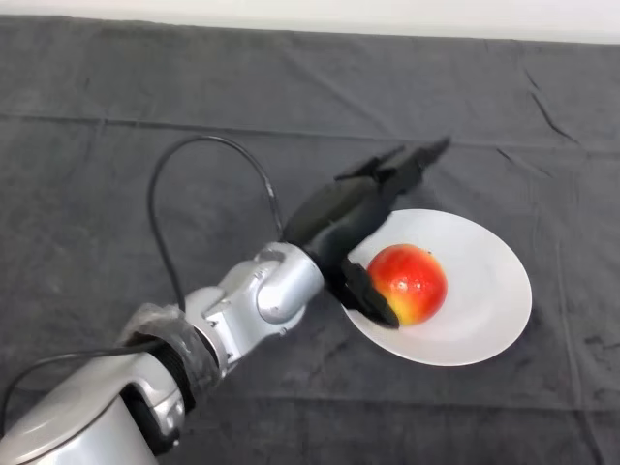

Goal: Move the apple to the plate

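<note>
A red and yellow apple (411, 282) sits on the white plate (489, 291), left of the plate's middle. My left hand (339, 218) hovers at the plate's left rim. Its fingers (412, 165) stretch straight toward the far right, past the apple's far side. The thumb (366, 292) points down along the apple's near left side, touching or very close to it. The hand is open and nothing is held in it.
A dark grey wrinkled cloth (116, 174) covers the whole table. A pale strip (387, 15) runs along the far edge at the top of the view.
</note>
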`<control>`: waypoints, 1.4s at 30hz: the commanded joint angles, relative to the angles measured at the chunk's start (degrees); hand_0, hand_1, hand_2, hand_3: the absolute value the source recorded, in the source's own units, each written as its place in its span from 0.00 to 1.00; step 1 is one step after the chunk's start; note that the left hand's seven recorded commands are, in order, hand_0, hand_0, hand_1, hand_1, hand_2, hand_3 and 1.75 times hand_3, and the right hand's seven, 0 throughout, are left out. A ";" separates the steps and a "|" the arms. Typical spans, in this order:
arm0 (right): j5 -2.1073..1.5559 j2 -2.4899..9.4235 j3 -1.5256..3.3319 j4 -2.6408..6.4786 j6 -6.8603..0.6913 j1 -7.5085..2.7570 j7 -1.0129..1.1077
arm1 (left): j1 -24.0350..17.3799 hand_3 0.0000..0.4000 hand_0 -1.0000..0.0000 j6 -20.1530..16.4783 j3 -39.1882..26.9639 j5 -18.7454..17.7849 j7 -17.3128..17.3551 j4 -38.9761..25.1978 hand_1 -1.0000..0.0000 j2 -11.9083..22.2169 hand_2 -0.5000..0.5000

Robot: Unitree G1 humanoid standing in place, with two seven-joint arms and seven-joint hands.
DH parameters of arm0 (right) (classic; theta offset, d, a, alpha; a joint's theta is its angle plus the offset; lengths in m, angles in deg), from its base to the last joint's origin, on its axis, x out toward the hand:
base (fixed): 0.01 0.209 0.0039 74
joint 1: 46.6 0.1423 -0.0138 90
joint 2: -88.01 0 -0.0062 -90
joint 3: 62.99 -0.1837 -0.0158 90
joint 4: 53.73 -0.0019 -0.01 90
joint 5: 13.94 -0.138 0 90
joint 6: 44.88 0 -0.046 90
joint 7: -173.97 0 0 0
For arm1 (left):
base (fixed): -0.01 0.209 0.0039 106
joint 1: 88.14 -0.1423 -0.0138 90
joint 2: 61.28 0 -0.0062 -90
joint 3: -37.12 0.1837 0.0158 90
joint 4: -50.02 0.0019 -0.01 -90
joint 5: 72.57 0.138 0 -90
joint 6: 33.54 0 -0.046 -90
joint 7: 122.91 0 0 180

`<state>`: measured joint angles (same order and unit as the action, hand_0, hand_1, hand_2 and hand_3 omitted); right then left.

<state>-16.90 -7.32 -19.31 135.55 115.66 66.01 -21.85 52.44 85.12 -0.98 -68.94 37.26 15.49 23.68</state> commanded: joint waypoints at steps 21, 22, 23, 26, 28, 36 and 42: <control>0.69 7.47 -0.49 4.14 -1.80 -4.53 -0.03 | -4.51 0.00 1.00 10.06 -20.47 -7.28 -7.87 0.56 1.00 10.84 0.50; 0.69 7.47 -0.49 4.14 -1.80 -4.53 -0.03 | -4.97 0.00 1.00 10.36 -21.33 -7.62 -8.06 0.68 1.00 11.22 0.50; 0.70 7.47 -0.50 4.14 -1.81 -4.54 -0.03 | -5.40 0.00 1.00 10.61 -22.22 -7.95 -8.33 0.85 1.00 11.53 0.50; 0.71 7.47 -0.50 4.13 -1.81 -4.54 -0.04 | -6.74 0.00 1.00 11.40 -24.73 -8.87 -9.05 1.42 1.00 12.39 0.50; 0.72 7.47 -0.51 4.12 -1.81 -4.54 -0.04 | -7.52 0.00 1.00 11.79 -26.25 -9.38 -9.54 1.89 1.00 12.73 0.50; 0.76 7.47 -0.53 4.11 -1.82 -4.55 -0.06 | -10.12 0.00 1.00 12.73 -31.74 -11.51 -9.95 4.06 1.00 13.94 0.50; 0.79 7.47 -0.55 4.10 -1.83 -4.55 -0.07 | -12.64 0.00 1.00 13.94 -35.44 -13.01 -9.12 5.88 1.00 15.16 0.50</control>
<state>-16.88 -7.33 -19.37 135.73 115.77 66.15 -21.88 41.81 97.80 -35.53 -81.38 27.95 19.52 36.42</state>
